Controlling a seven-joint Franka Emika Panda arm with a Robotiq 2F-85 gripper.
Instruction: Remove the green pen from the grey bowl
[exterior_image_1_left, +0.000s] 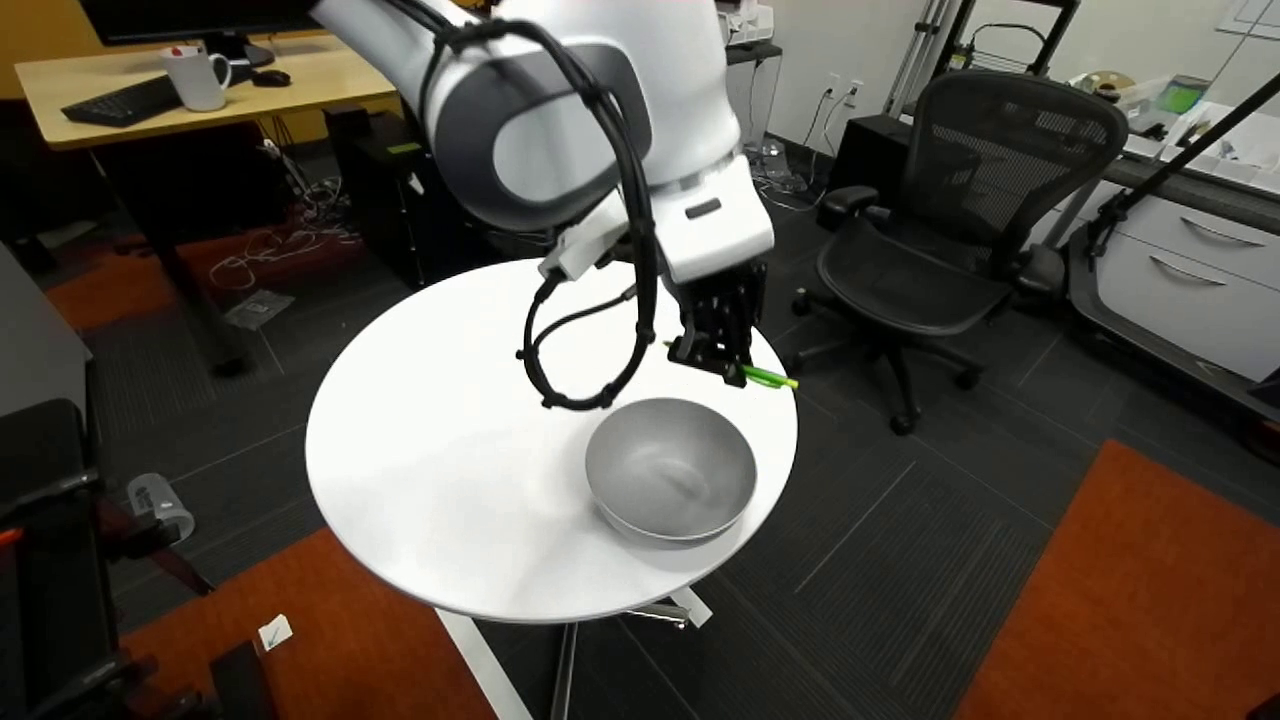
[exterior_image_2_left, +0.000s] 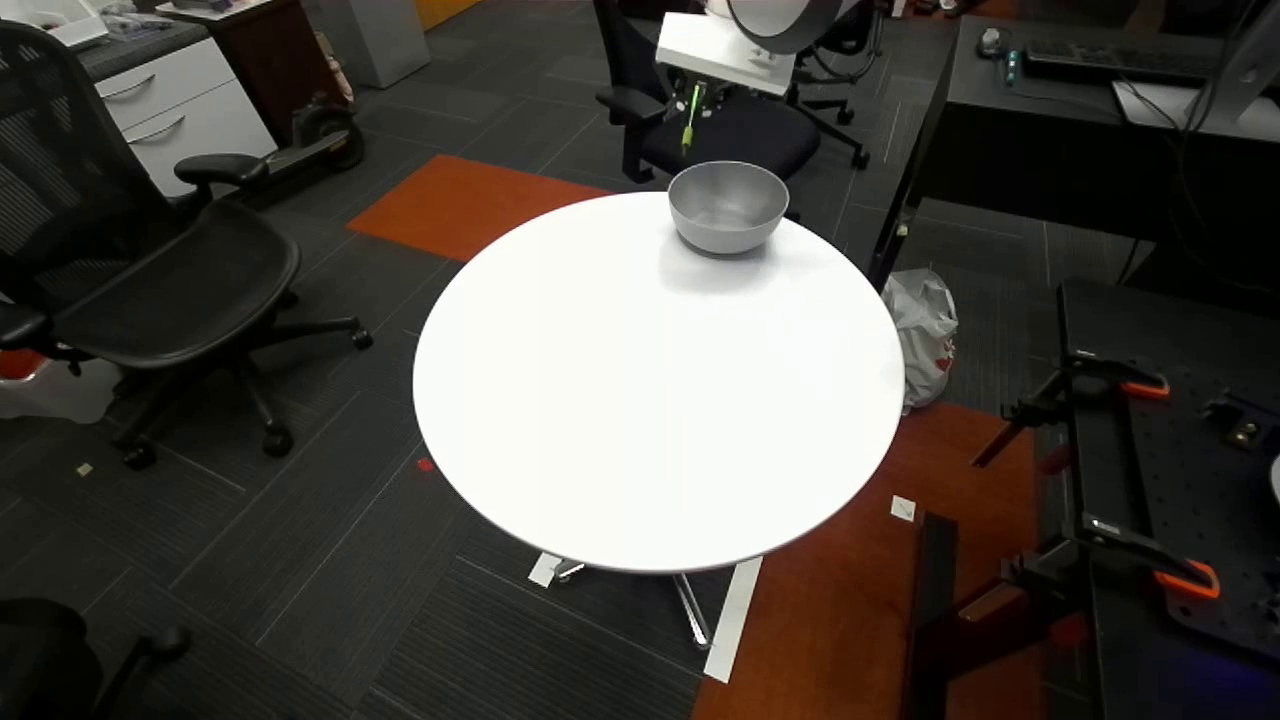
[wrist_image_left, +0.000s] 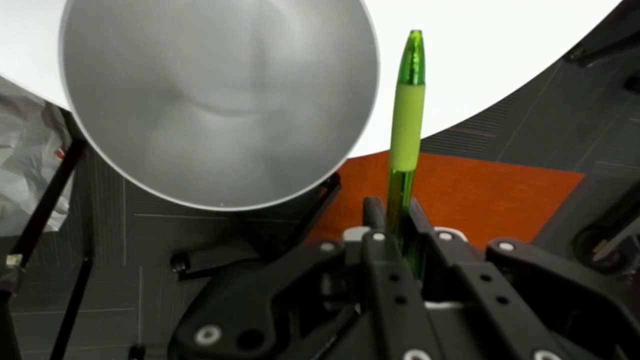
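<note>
The green pen (exterior_image_1_left: 770, 377) is held by my gripper (exterior_image_1_left: 738, 376), outside the grey bowl (exterior_image_1_left: 670, 465) and higher than its rim. In an exterior view the pen (exterior_image_2_left: 690, 120) and the gripper (exterior_image_2_left: 703, 97) show beyond the bowl (exterior_image_2_left: 728, 200). In the wrist view the fingers (wrist_image_left: 394, 210) are shut on the rear part of the pen (wrist_image_left: 407, 127). Its tip end points away from the fingers, to the right of the bowl (wrist_image_left: 220, 125). The bowl stands upright, and no object shows inside it. The pen's rear end is partly hidden between the fingers.
The bowl stands near the edge of the round white table (exterior_image_1_left: 450, 450). A black mesh chair (exterior_image_1_left: 960, 200) stands beside the table. A desk (exterior_image_1_left: 90, 75) with a mug is behind. A plastic bag (exterior_image_2_left: 920, 330) lies on the floor by the table.
</note>
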